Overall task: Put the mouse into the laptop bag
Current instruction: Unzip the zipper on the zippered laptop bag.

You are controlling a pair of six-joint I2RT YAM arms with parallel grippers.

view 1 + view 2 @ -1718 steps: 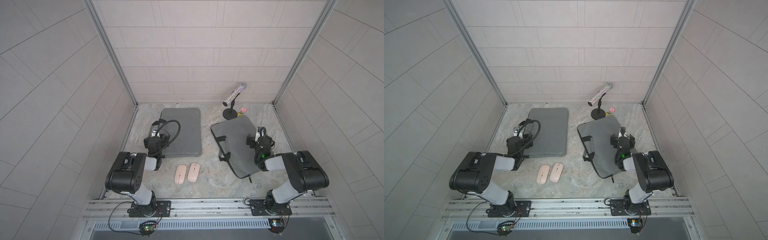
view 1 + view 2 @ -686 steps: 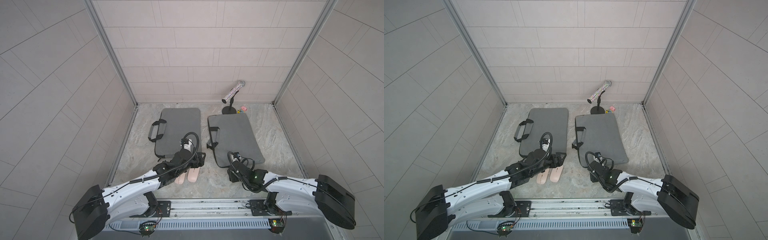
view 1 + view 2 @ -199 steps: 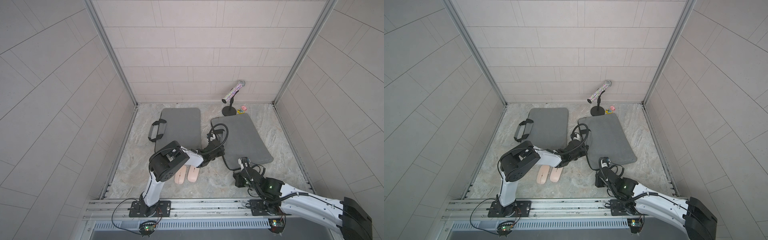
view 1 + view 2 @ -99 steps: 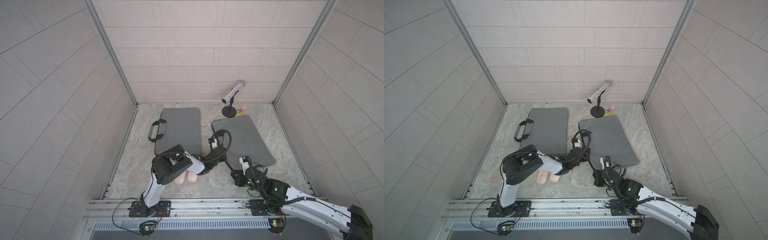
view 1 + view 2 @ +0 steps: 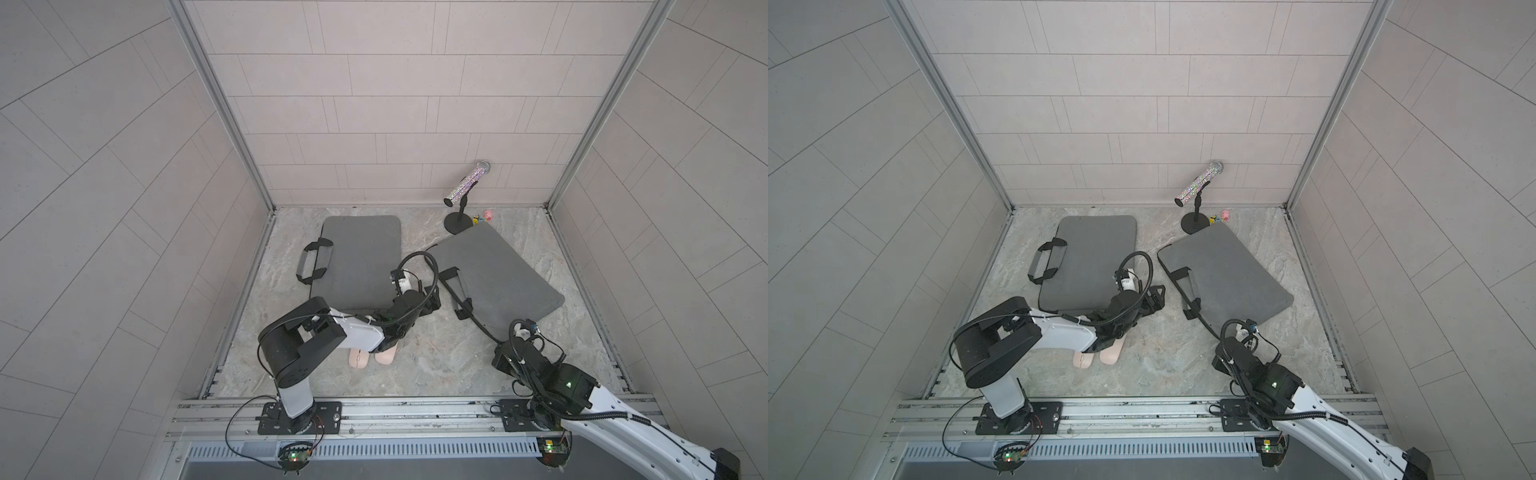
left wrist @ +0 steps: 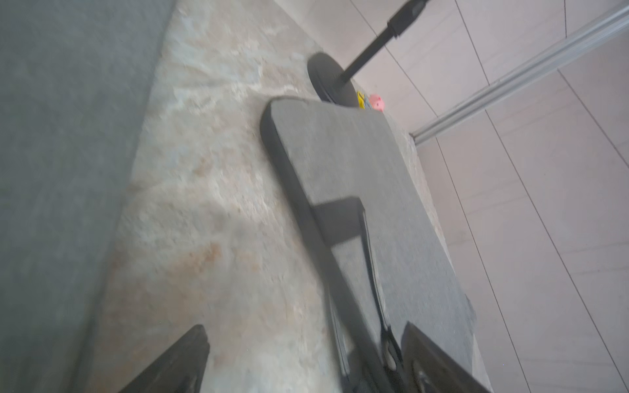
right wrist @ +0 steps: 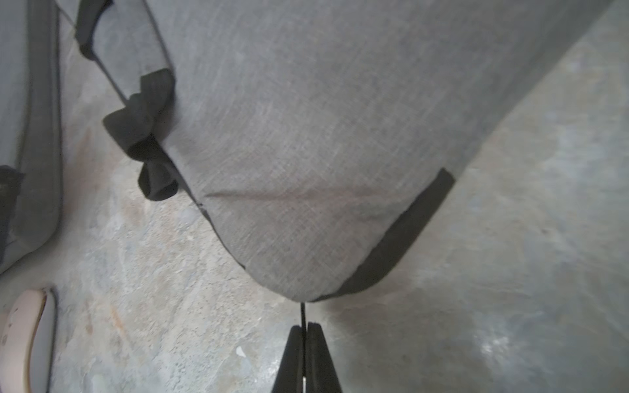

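Two pale pink mice [image 5: 359,358] [image 5: 1113,354] lie side by side on the stone floor, partly under my left forearm; one shows at the edge of the right wrist view [image 7: 27,340]. The grey laptop bag [image 5: 498,270] [image 5: 1221,274] lies slanted at the right. My left gripper [image 5: 433,300] [image 6: 306,360] stands open at the bag's handle side, with the bag's black edge running between its fingers [image 6: 183,360] without being gripped. My right gripper [image 7: 304,331] is shut on the thin black zipper pull at the bag's near corner [image 7: 289,272].
A second grey laptop bag [image 5: 361,257] with a black handle lies to the left. A glittery tube on a black stand [image 5: 457,220] and small pink and yellow toys [image 5: 484,216] sit at the back wall. Walls enclose three sides.
My left gripper has opened and let go of the bag's edge. The right arm has drawn back to the right with the zipper pull, and the bag's near corner has swung right.
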